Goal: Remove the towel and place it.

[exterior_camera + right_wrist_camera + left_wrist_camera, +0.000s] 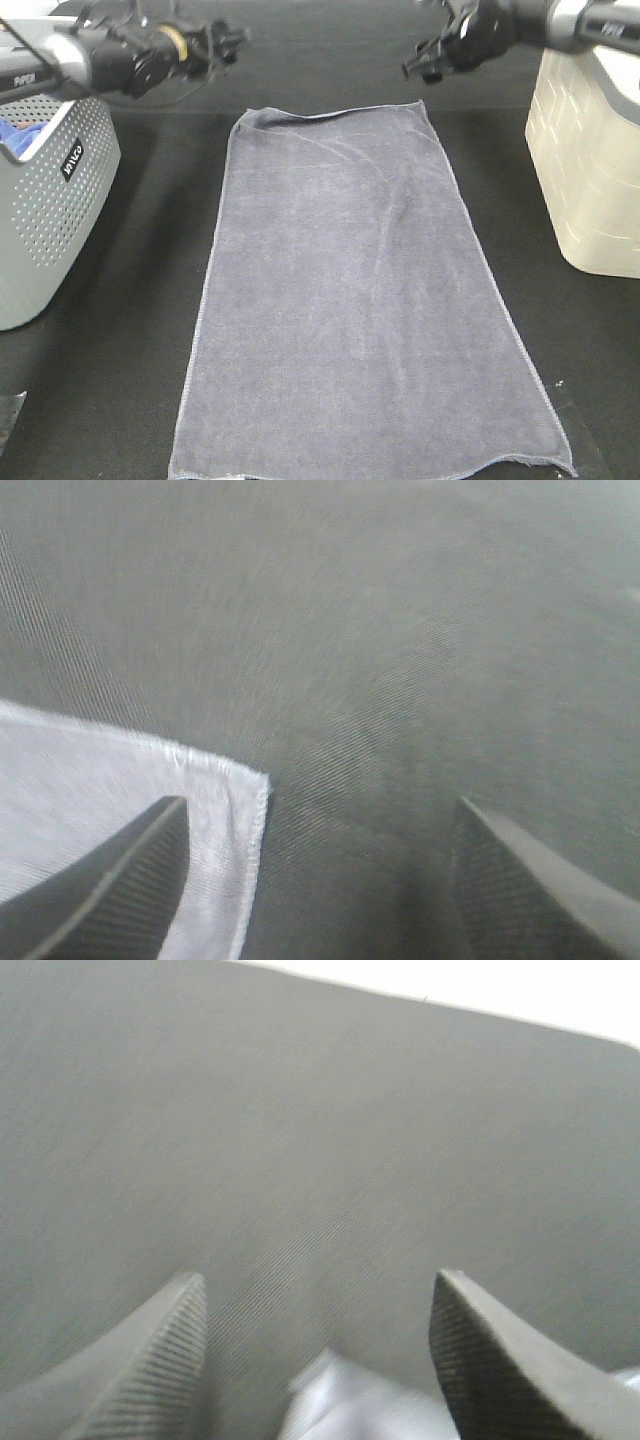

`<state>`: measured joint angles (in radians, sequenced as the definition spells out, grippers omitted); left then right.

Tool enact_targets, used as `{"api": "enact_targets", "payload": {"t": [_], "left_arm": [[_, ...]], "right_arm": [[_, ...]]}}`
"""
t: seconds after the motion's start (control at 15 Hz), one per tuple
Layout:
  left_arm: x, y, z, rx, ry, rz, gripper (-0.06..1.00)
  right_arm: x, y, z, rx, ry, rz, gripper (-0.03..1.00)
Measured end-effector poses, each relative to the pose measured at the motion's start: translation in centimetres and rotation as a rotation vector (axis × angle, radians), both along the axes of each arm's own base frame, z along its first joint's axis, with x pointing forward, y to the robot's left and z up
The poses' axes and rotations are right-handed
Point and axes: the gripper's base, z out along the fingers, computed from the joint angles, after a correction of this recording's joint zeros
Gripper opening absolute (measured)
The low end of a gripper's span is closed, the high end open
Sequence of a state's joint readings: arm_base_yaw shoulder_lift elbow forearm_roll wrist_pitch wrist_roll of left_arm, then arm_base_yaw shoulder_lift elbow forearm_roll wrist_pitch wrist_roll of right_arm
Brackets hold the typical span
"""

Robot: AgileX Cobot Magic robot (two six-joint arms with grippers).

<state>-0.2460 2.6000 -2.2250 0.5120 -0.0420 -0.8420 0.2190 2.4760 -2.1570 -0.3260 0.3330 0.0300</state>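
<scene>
Hovering over both far corners of the flat towel

Starting at my left, a grey perforated basket [45,210] sits on the black tabletop [130,330], with a bit of bright blue cloth [18,135] showing over its rim. Just past it, my left gripper [232,42] hangs above the table near the towel's far left corner. Through my left wrist camera, its two ribbed fingers [150,1360] stand wide apart with nothing between them, and a pale fold of the towel [340,1400] shows low between them.

In the middle, the greyish-lavender towel [355,300] lies spread out flat on the tabletop, long side running away from the near edge, stitched hem visible along its borders. A few soft creases run through its far half, and the far left corner is slightly rumpled. It touches neither container.

Further right, my right gripper [422,66] floats well above the towel's far right corner. In my right wrist camera, its fingers [120,880] are also spread wide and empty; the hemmed corner of the towel [150,780] lies under one finger, bare black cloth under the other. At the far right stands a cream-coloured bin [590,160] with a brick-like pattern, well apart from the towel.
</scene>
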Motion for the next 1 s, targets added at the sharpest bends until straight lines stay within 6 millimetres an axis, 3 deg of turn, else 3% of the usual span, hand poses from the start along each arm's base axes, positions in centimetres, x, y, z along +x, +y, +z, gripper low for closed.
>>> {"api": "enact_targets", "payload": {"t": [0.2, 0.47, 0.53, 0.73, 1.0], "left_arm": [[-1.2, -2.0, 5.2, 0.105, -0.064, -0.027, 0.62], [-4.4, -2.7, 11.0, 0.384, 0.066, 0.03, 0.62], [-5.0, -2.8, 11.5, 0.421, 0.097, 0.031, 0.62], [-9.5, -3.7, 15.7, 0.547, 0.29, -0.034, 0.62], [-14.1, -1.8, 19.5, 0.602, 0.537, -0.024, 0.62]], "right_arm": [[-1.3, -0.2, 3.6, 0.064, 0.059, -0.052, 0.69], [-3.7, -0.4, 8.1, 0.15, 0.156, -0.096, 0.69], [-4.6, -0.4, 9.3, 0.166, 0.197, -0.1, 0.69], [-8.0, -0.4, 13.4, 0.191, 0.329, -0.057, 0.69], [-12.3, -0.8, 17.1, 0.191, 0.499, -0.032, 0.69]]}}
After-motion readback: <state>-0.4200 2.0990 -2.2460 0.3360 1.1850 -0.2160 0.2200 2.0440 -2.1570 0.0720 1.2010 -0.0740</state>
